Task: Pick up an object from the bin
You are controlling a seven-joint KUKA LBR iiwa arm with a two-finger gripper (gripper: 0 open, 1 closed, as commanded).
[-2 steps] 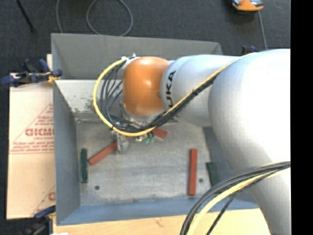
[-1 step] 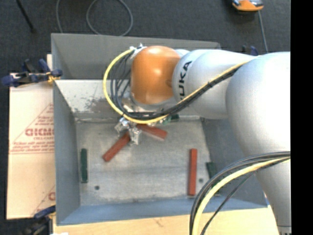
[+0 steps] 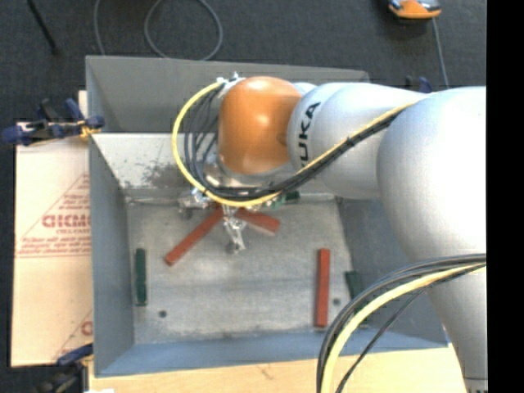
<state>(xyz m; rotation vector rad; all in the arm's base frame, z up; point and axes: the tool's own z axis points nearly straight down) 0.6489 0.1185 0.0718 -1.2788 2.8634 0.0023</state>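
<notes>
camera view: the pincer (image 3: pixel 235 237) hangs low in the grey metal bin (image 3: pixel 110 219), toward its back wall, where a long flat reddish-brown stick (image 3: pixel 192 240) and a shorter red stick (image 3: pixel 264 223) meet. how wide it stands, or whether it grips either, cannot be told. a red bar (image 3: pixel 323 289) lies well apart on the right, a dark green bar (image 3: pixel 141 277) on the left.

text check | arm (image 3: pixel 385 137) is showing black "KUKA" lettering (image 3: pixel 304 133) on its white link | it's sitting right beside the orange cover (image 3: pixel 254 125) | letters are running tilted, bottom to top along the link, "UKA" coming through clearest
</notes>
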